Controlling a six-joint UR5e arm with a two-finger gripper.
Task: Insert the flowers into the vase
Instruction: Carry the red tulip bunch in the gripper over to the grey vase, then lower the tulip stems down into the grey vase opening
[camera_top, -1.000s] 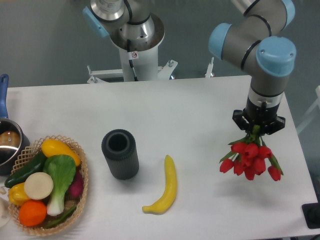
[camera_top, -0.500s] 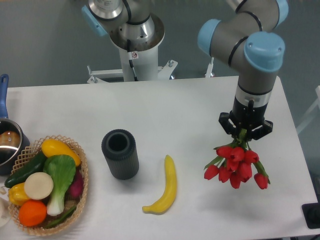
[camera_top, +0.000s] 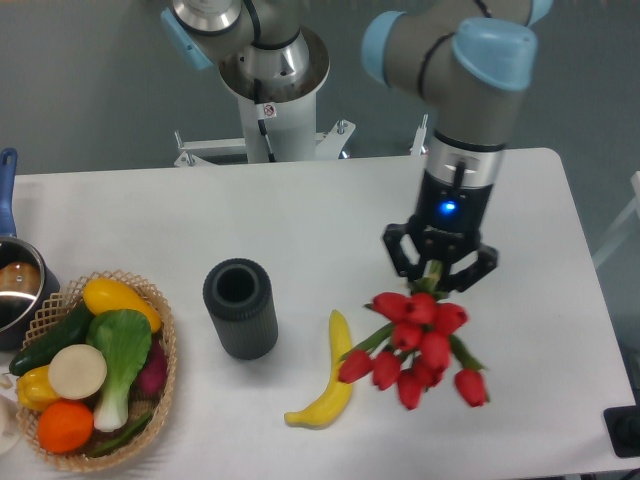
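Observation:
A bunch of red tulips, the flowers (camera_top: 415, 345), hangs blossoms-down above the table, just right of a yellow banana (camera_top: 331, 376). My gripper (camera_top: 437, 274) is shut on the green stems at the top of the bunch. The vase (camera_top: 240, 308), dark grey and ribbed, stands upright left of the banana with its round mouth open and nothing in it. The flowers are roughly a hand's width or more to the right of the vase, lifted off the table.
A wicker basket (camera_top: 165, 345) full of vegetables and fruit sits at the front left. A blue-handled metal pot (camera_top: 14, 280) stands at the left edge. The arm's base (camera_top: 272, 90) rises behind the table.
The arm has carried the flowers leftward, from near the right table edge to just right of the banana. The bunch hangs higher. The vase and banana have not moved.

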